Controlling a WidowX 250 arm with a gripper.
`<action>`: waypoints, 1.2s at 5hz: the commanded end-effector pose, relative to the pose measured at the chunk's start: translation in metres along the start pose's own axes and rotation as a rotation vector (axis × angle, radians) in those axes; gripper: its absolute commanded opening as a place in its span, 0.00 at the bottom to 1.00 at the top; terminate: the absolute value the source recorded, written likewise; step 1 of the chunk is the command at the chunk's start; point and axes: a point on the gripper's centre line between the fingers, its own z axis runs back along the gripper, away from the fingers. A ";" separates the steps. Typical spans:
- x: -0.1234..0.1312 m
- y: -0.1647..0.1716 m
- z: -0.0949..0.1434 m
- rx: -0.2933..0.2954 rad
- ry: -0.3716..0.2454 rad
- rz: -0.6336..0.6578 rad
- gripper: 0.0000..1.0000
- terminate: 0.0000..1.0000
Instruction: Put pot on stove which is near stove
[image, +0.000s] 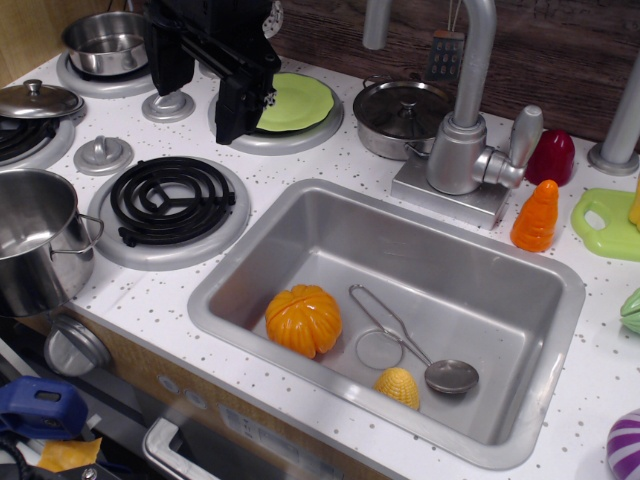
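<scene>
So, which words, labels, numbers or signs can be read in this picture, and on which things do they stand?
None can be read.
Hanging tag behind the faucet: it has small marks, too blurred to read.
Tall pot, coil burner, sink: no text visible.

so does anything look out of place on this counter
The pot sits at the counter's front-left corner, beside the stove rather than on it. Toy food and a ladle lie in the sink.

- A toy play kitchen, set on a white speckled counter (300, 165).
- Round coil burners (171, 200), a steel sink (520, 300) with faucet (470, 110).
- Plastic food, like the orange pumpkin (303, 320), lies about.
</scene>
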 end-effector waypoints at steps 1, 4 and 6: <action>0.000 0.000 0.000 0.000 0.000 0.000 1.00 0.00; -0.045 0.034 0.001 0.071 -0.060 -0.009 1.00 0.00; -0.092 0.044 -0.016 0.019 -0.056 -0.018 1.00 0.00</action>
